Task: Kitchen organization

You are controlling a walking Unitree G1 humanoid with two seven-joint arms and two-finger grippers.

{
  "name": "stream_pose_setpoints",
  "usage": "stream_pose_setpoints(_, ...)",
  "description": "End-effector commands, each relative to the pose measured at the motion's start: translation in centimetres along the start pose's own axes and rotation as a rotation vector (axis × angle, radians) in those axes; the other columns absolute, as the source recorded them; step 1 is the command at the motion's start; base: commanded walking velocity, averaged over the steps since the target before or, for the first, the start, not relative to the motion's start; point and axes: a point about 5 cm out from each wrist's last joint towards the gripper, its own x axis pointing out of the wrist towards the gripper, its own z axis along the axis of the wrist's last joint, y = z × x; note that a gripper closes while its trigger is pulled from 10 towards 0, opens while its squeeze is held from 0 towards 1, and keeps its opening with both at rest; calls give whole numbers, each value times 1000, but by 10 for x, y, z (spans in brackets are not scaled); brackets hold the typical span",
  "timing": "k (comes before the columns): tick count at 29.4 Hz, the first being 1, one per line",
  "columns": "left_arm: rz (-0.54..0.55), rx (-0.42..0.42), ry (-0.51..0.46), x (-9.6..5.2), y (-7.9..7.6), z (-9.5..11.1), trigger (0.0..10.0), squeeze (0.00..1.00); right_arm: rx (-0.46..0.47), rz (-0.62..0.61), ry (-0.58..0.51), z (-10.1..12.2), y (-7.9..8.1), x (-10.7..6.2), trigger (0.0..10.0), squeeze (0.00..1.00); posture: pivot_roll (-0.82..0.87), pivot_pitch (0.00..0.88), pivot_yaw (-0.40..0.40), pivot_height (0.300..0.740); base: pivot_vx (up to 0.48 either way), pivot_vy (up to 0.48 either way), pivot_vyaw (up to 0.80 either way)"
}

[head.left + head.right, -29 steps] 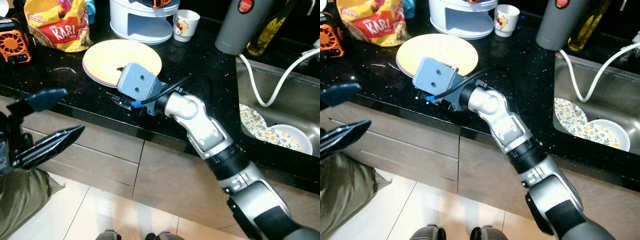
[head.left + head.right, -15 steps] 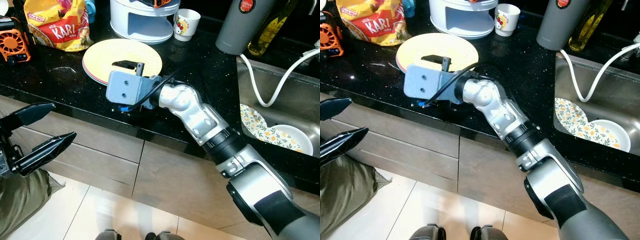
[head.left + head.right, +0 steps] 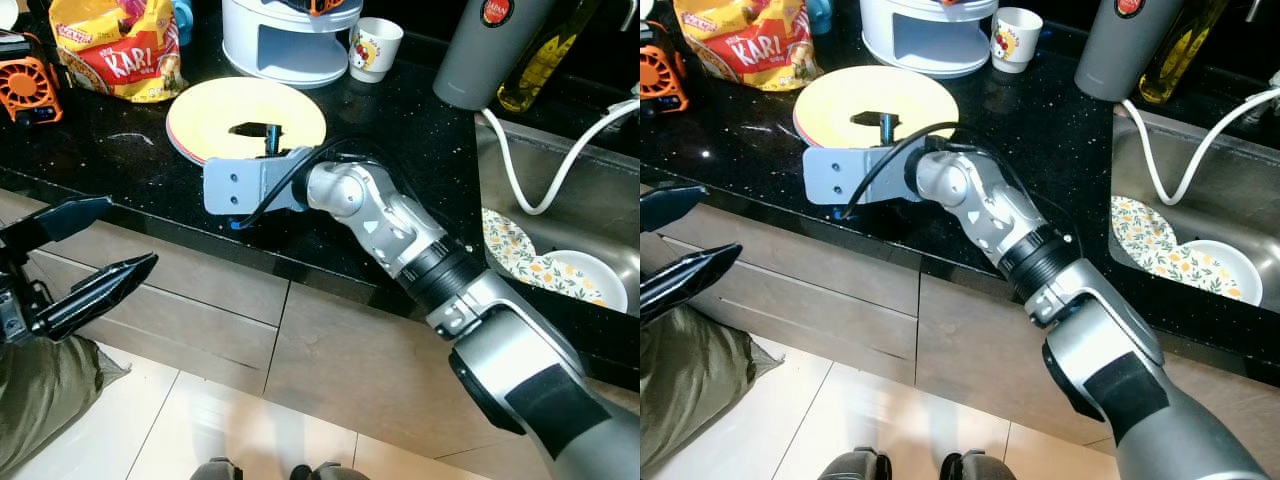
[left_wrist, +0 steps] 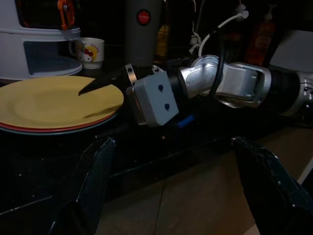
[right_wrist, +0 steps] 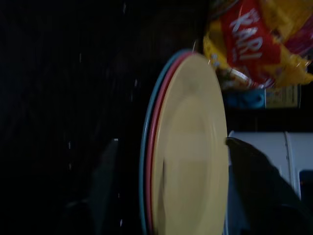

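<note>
1. Three plates [image 3: 225,110] sit in a stack on the black counter [image 3: 400,120]. The yellow one is on top, with a red one and a blue one under it.
2. The stack is the landmark. Just behind it is a white round rack [image 3: 285,40]. Behind the stack and a little to the right is a small cup [image 3: 376,47]. A yellow snack bag [image 3: 115,45] lies to the left of the stack.
3. The right gripper [image 3: 262,140] is at the near edge of the stack. Its fingers are spread apart. One finger is above the yellow plate and the other is low by the rim. I think it is held sideways like this so the rim can slip between the fingers.
4. The fingers are not pinching the plates yet.
5. The left gripper [image 3: 95,255] hangs far in front of the stack, out past the counter edge, a little higher than the counter top. Its fingers are spread wide and hold nothing. It looks like it is waiting.
6. Far to the right of the stack is a sink [image 3: 560,210] with a flowery plate [image 3: 515,250] and a white bowl [image 3: 590,275] in it.
7. The next move is probably to close on the rim. The plates are smooth, so they could slip.
</note>
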Motion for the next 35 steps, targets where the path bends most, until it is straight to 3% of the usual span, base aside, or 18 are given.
stream_pose_setpoints(1,-35,15,1,4,-5,1,10000,0,-22,39,77,-15,7,-2,0,0,178,138,-123,740,0,0,0)
stream_pose_setpoints(10,-54,17,-5,8,-4,2,10000,0,-38,-71,87,-20,-1,-9,0,0,176,132,-116,740,0,0,0)
stream_pose_setpoints(17,-67,15,-12,10,-4,3,10000,0,-17,-160,69,-23,4,-14,0,0,176,129,-112,740,0,0,0)
stream_pose_setpoints(20,-77,13,-19,13,-4,2,10000,0,16,-267,68,-32,7,-27,0,0,169,124,-110,740,0,0,0)
stream_pose_setpoints(24,-83,13,-25,14,-4,2,10000,0,27,-304,58,-37,6,-34,0,0,167,123,-109,740,0,0,0)
stream_pose_setpoints(30,-117,7,-62,25,-3,2,10000,0,-21,-389,141,-81,-7,-90,0,0,132,122,-89,740,0,0,0)
stream_pose_setpoints(33,-130,1,-83,30,-2,2,10000,0,-54,-374,147,-90,-10,-116,0,0,132,122,-89,740,0,0,0)
stream_pose_setpoints(34,-130,1,-83,30,-2,2,10000,0,-54,-374,147,-90,-10,-116,0,0,132,122,-89,740,0,0,0)
stream_pose_setpoints(35,-145,-4,-99,35,-1,1,10000,0,-90,-311,123,-88,-9,-130,0,0,99,121,-78,740,0,0,0)
